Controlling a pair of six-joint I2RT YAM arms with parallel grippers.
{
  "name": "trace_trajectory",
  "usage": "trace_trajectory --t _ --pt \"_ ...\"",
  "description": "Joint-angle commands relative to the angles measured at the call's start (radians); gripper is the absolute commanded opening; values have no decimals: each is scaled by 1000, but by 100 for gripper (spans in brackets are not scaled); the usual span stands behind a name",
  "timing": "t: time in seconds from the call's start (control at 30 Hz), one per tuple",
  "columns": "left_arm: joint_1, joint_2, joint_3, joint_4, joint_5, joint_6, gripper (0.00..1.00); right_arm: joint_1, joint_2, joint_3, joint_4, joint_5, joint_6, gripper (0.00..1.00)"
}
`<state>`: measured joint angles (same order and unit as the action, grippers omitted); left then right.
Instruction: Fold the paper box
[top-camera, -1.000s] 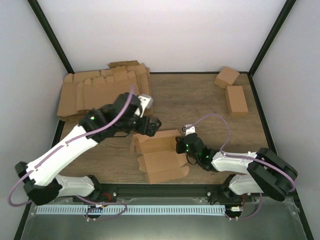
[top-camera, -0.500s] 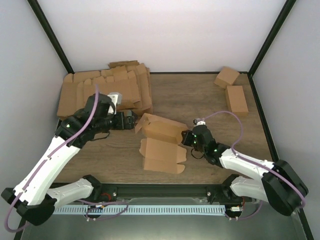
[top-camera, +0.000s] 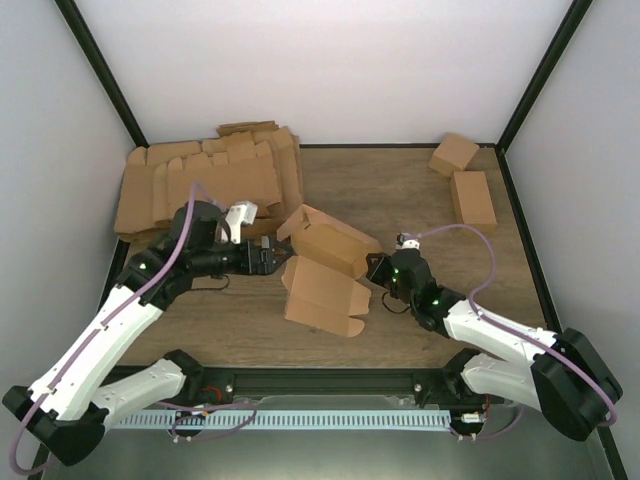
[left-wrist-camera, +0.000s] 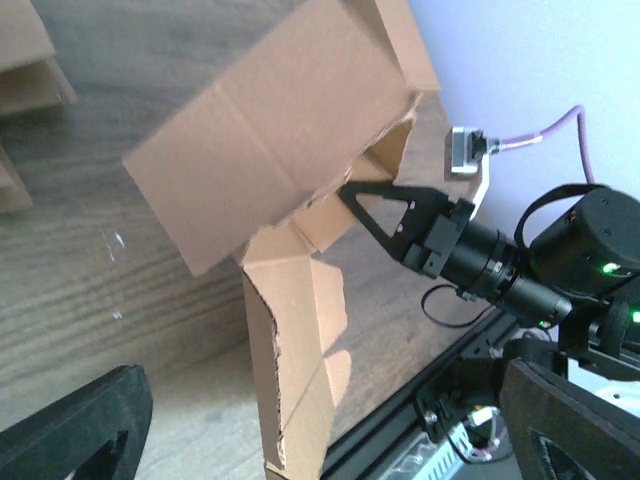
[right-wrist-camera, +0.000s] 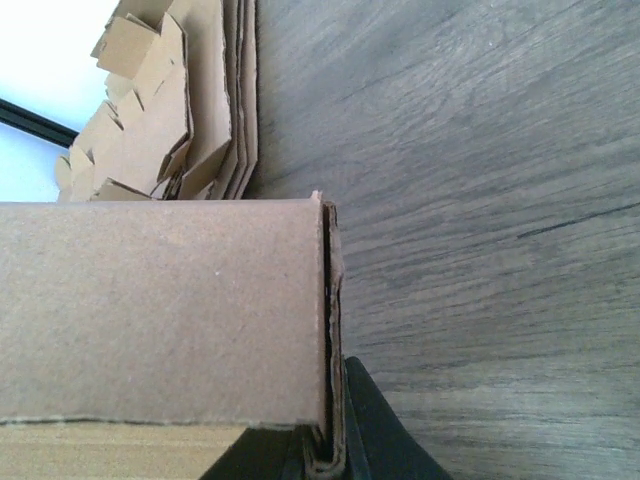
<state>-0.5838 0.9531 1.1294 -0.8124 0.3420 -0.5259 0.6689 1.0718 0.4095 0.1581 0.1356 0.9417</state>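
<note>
Far left: pile of flat blanks (top-camera: 200, 185). Next: left gripper (top-camera: 268, 258), released, fingers wide apart, just beside paper box (top-camera: 322, 292). Mid-table: paper box, half-folded, tilted. Right of it: right gripper (top-camera: 375, 268), clamped on box's right edge. Far right: two folded boxes (top-camera: 470, 195).

Top view high, looking down, left wrist near, facing rightward, right wrist closest, all sharing part-folded brown cardboard box (top-camera: 322, 292)
</note>
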Motion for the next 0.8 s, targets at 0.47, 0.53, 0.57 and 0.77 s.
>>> trace_trajectory --t 0.47,0.53,0.57,0.77 --pt "-39 51 -221 191 122 -74 57 -8 -4 1 54 44 8 1" --pt "-48 59 -231 203 124 -73 47 -7 -1 -3 56 44 12 1" --pt "-53 66 -237 209 127 -72 40 -6 0 -4 57 44 14 1" --pt "-90 82 -254 234 102 -82 17 -7 22 -21 73 42 45 1"
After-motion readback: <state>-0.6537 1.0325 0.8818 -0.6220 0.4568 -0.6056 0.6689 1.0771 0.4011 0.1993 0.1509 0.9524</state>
